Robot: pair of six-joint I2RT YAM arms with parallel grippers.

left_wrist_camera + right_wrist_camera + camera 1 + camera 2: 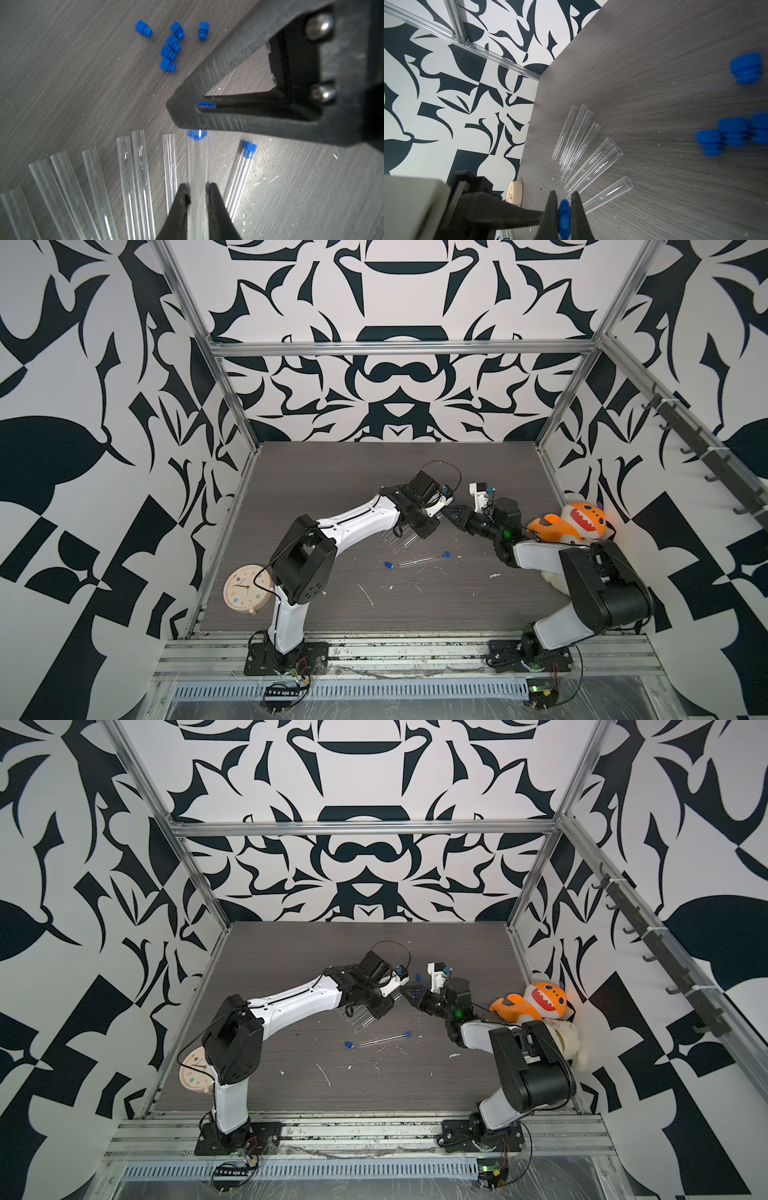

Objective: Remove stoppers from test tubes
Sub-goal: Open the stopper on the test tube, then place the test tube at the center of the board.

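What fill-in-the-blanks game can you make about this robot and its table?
1. The left gripper grips a test tube, and the right gripper pinches its ___ stopper.
2. The plush shark is mostly ___.
3. The clock stands beside the ___ arm's base.
Missing words: blue, orange, left.

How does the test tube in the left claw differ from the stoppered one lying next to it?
The held test tube is clamped in the left claw; the lying test tube rests untouched on the table. The held tube's stopper is pinched by the right claw; the lying tube's stopper is free. Both are clear with blue stoppers in.
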